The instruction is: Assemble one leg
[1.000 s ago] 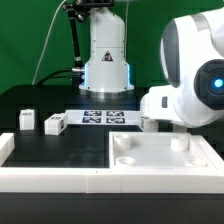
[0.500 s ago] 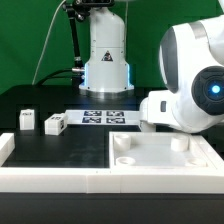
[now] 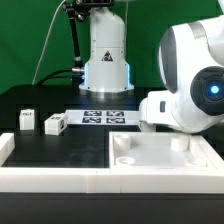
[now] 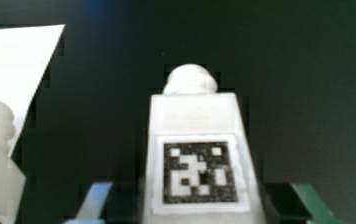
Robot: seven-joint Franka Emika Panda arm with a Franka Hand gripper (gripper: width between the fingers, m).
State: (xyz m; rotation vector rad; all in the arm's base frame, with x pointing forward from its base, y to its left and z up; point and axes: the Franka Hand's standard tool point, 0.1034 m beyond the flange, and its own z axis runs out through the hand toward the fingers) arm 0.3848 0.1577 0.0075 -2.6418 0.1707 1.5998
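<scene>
Wrist view: the leg (image 4: 196,150) lies directly between the fingers (image 4: 100,203) of the gripper (image 4: 201,208), with its tagged face turned to the camera. Its long axis runs away from the camera, at right angles to the line joining the two fingers, so the jaws act across the short width of the post. The rounded peg (image 4: 193,78) is at the end farthest from the gripper. The tagged end sits level with the fingers. A thin dark strip shows between each finger and the side of the leg. The gripper is clamped on the leg. Black bench (image 4: 299,60) fills the background. Whether the leg rests on it or hangs clear of it cannot be told.

Exterior view: the gripper (image 3: 150,124) is at centre right of the frame, under the white arm (image 3: 190,80). It is just behind the far edge of the panel (image 3: 150,172) and to the right of the marker board (image 3: 105,117). The leg between its fingers is hidden here. A second leg (image 3: 27,121) and a third leg (image 3: 55,123) stand at middle left, well apart from the gripper.

Assessment: the leg is centred in the jaws and square to them, so no sideways or rotary correction appears necessary. The coming move depends on a firm hold across the width. The nearest socket (image 3: 122,143) lies directly below the gripper in the frame, and the peg end must be brought to face it.
</scene>
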